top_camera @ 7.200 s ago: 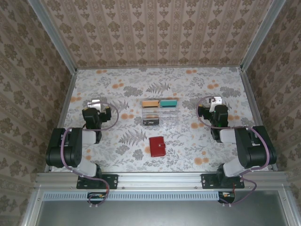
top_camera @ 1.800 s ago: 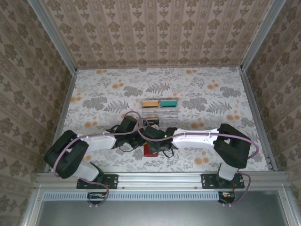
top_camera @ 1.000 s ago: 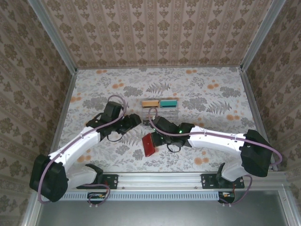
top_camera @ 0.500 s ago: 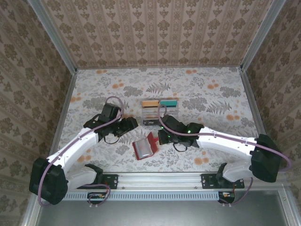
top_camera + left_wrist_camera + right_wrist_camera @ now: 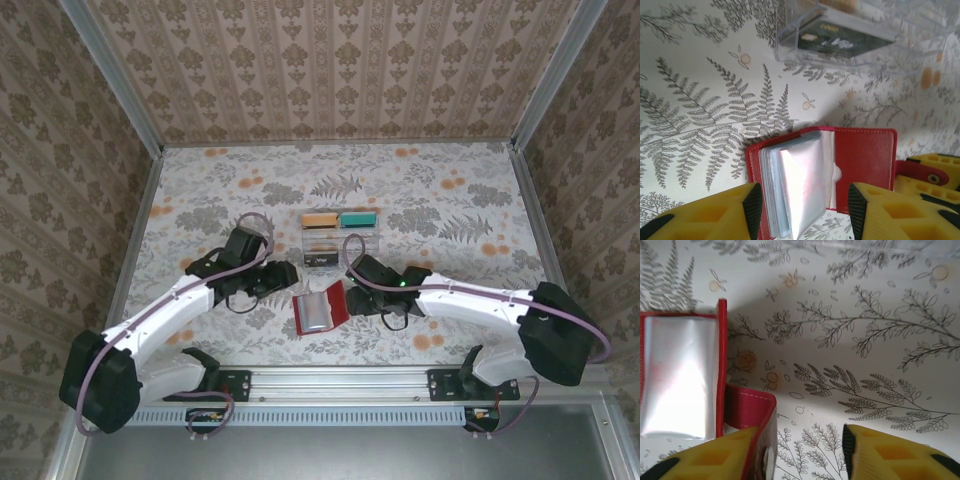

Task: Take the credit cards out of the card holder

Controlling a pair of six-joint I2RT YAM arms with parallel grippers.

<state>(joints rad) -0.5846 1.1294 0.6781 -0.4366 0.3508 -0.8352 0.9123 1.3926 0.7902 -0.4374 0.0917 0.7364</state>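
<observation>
**Q:** Where does the card holder lie?

**A:** The card holder (image 5: 320,310) lies open on the surface (image 5: 440,200), nearer than the clear tray (image 5: 340,240). Its red cover faces down and its clear sleeves fan upward. It sits between the two arms.

**Q:** How do the left fingers stand?

**A:** The left fingers (image 5: 715,212) are apart. In the left wrist view, one yellow pad sits at each side of the holder (image 5: 867,160), and neither is clamped on it.

**Q:** And the right fingers?

**A:** The right fingers (image 5: 890,450) are also apart. In the right wrist view, the closing tab (image 5: 750,405) lies just beside the left-hand pad.
</observation>
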